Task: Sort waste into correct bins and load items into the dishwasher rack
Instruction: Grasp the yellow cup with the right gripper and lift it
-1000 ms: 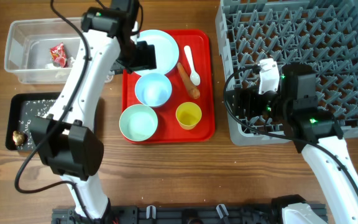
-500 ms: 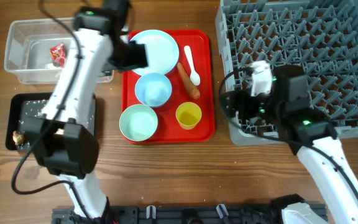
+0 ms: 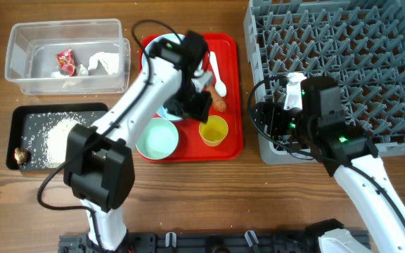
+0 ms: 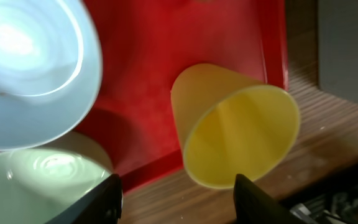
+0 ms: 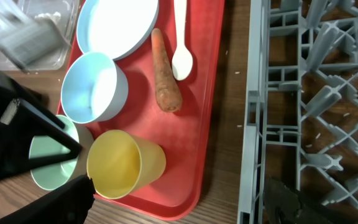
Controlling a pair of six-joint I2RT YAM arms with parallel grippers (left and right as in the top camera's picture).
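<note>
Right in front of our left tool [image 4: 177,186], which is half open and holds nothing, stands the yellow cup [image 4: 235,134] on the red tray [image 5: 204,124]. Our right tool [image 5: 179,202] is spread wide, with nothing in it, over the gap between the red tray and the grey rack [image 3: 371,49]. We think most of the waste is sorted. Well away from the left tool, the clear tub [image 3: 20,77] has the red wrapper [image 3: 66,61] and the white tissue [image 3: 103,62] in it. The black tray [image 3: 20,116] beside the tub has the rice [image 3: 60,133] and the brown lump [image 3: 21,155]. Only the carrot [image 5: 165,78] is left, lying near the left tool, next to the white spoon [image 5: 181,37]. None of the dishes are loaded. The plate [image 5: 117,25], the blue bowl [image 5: 92,87], the green bowl [image 3: 157,138], the cup and the spoon all sit on the red tray, and as far as we can see no dish is in the rack. So we have the carrot and all five dishes to move
</note>
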